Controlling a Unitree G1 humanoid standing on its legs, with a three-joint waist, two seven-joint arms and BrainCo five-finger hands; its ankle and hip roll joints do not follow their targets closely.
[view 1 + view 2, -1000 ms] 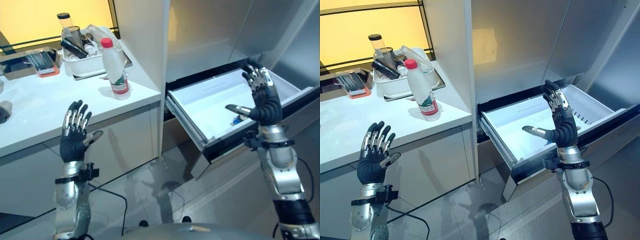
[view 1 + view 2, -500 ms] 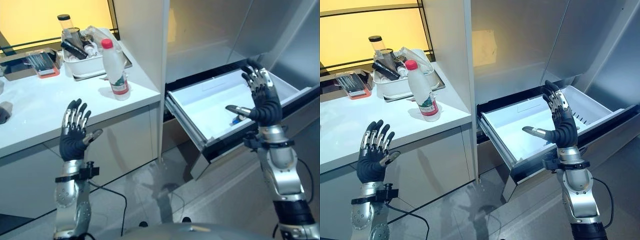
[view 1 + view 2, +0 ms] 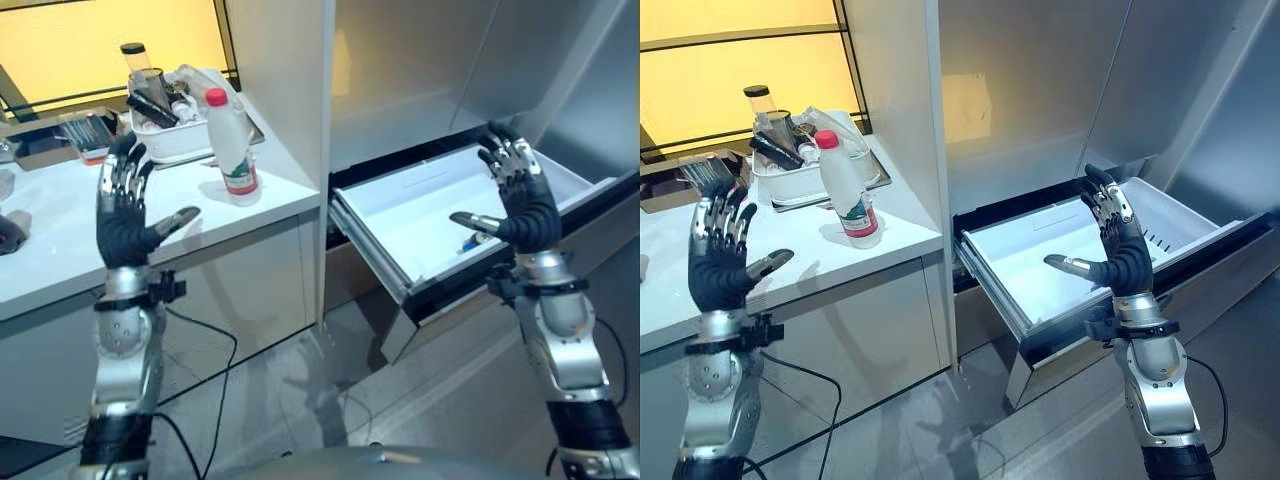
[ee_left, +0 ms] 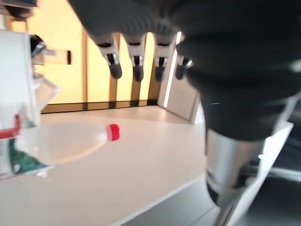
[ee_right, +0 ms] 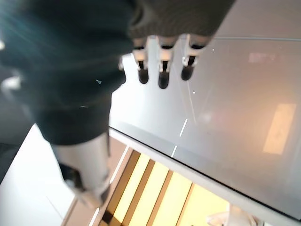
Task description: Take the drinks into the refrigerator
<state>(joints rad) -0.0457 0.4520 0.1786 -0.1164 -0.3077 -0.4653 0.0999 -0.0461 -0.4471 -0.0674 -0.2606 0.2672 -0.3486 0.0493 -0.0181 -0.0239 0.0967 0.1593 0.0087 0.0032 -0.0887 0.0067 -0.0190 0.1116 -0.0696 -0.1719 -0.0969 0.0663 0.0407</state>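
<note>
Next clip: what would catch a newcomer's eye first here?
Two open hands raised with fingers spread: the left hand over the counter, the right hand over the pulled-out white drawer. Next, the red-capped bottle standing near the counter's edge, in front of a cluttered white bin.

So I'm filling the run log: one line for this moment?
left hand: open, near bottle | right hand: open, over open drawer | bottle: upright on counter

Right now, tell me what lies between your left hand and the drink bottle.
Bare white counter: in the right eye view the open left hand and red-capped bottle have nothing between them.
</note>
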